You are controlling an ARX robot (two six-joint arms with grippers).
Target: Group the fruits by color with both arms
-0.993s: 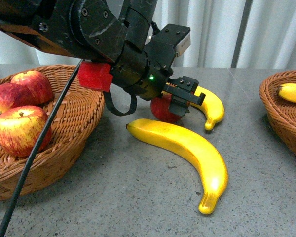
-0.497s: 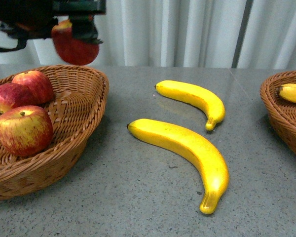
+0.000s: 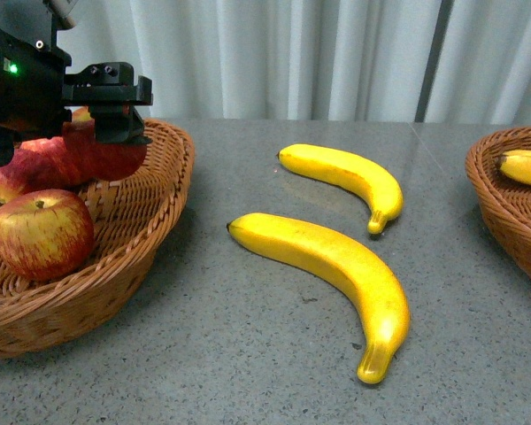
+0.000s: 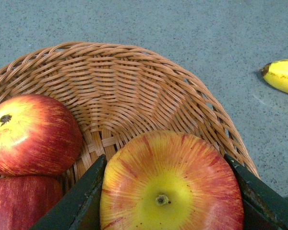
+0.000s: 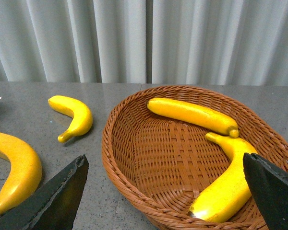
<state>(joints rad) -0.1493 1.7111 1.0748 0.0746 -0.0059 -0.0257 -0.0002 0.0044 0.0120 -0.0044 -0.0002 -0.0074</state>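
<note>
My left gripper [image 3: 102, 133] is shut on a red and yellow apple [image 3: 102, 158] and holds it low inside the left wicker basket [image 3: 150, 221]. The left wrist view shows that apple [image 4: 170, 187] between both jaws, above the basket [image 4: 134, 96]. Other apples lie in the basket: one at the front [image 3: 42, 232] and one further left [image 3: 0, 188]. Two bananas lie on the table, a near one [image 3: 336, 266] and a far one [image 3: 345, 174]. My right gripper [image 5: 165, 196] is open over the right basket [image 5: 134, 163], which holds two bananas [image 5: 192, 115] [image 5: 228, 187].
The grey table [image 3: 248, 354] runs between the baskets. The right basket's rim [image 3: 496, 204] shows at the front view's right edge with a banana [image 3: 524, 166] in it. White curtains [image 3: 336, 53] hang behind.
My left arm lifted the apple from beside the far banana, swung it left above the basket, then lowered it into the basket. The bananas have not moved.
</note>
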